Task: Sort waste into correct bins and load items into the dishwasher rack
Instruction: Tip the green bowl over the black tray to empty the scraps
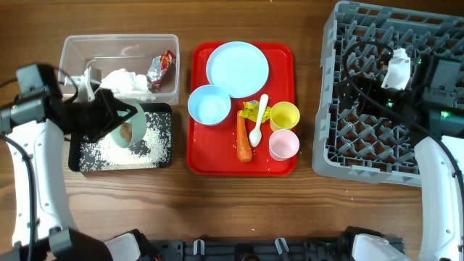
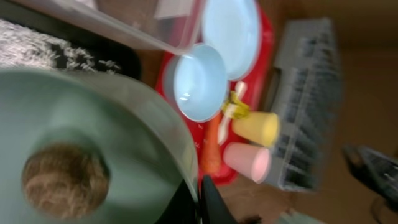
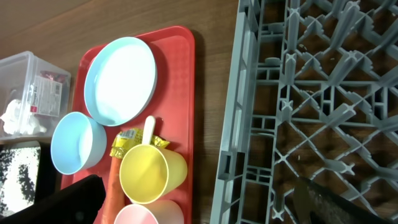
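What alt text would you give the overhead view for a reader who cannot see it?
The left fingers hold a tilted pale blue bowl, a brownish lump inside, over the rice-strewn black tray. A red tray of dishes sits centre, the grey rack right.

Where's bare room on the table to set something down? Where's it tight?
Bare wood: the strip between the red tray and the dishwasher rack, and the band in front of the red tray and black tray. Visible rack pegs hold no dishes. Tight: the red tray's rack-side half, where carrot, white spoon, yellow cup and pink cup crowd together.
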